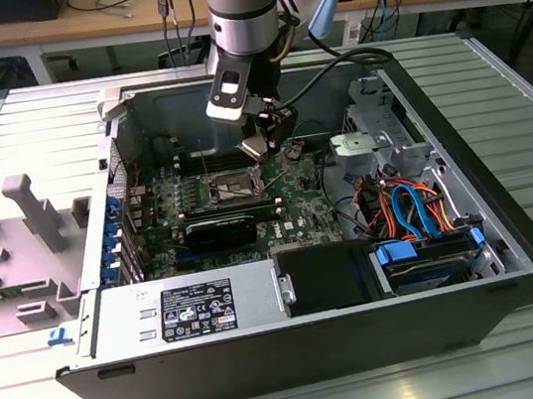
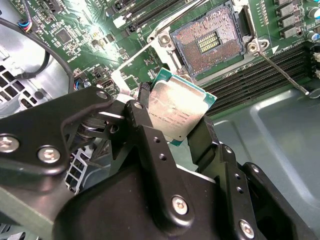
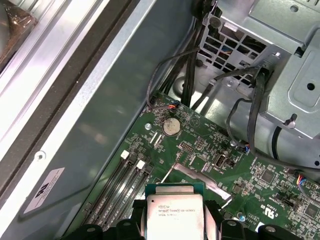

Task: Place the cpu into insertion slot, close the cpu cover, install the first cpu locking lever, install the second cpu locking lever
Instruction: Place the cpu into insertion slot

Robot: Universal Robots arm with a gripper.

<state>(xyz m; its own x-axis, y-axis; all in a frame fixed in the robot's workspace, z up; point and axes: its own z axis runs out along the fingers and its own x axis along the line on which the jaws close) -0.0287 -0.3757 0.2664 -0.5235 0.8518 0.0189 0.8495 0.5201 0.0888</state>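
Reader: Chip first, please. Where is it?

Describer: The small, flat, square cpu (image 2: 177, 112), silvery-grey metal on top with a thin green border, is off the board, held in the air by the black two-fingered gripper (image 2: 174, 117). Its black fingers (image 2: 146, 102) press on two opposite edges, so the claw stands open just as wide as the chip and has hold of nothing else. The first wrist view shows the same hold, with the metal top facing the camera.

Reader: And the socket?

Describer: The square insertion slot (image 2: 212, 42), a gold-brown contact field inside a dark metal rim, lies on the green motherboard (image 2: 85, 45), near the chip but apart from it. Nothing covers the contacts. A thin silver metal lever (image 2: 281, 71) angles away from one corner of the rim, out over long black memory slots (image 2: 250, 82). In the exterior view the gripper hangs inside the open grey computer case (image 1: 427, 65), above the board and a little toward the exterior view's right of the socket.

Reader: How would the chip handle?

Describer: Probably light and quite stiff, a thin rigid plate. The smooth metal top looks slippery, so the edges seem the sensible place to take hold, as here. Its underside is hidden. That face and the socket's fine contacts are likely delicate, and a tilted or off-centre seating could damage them.
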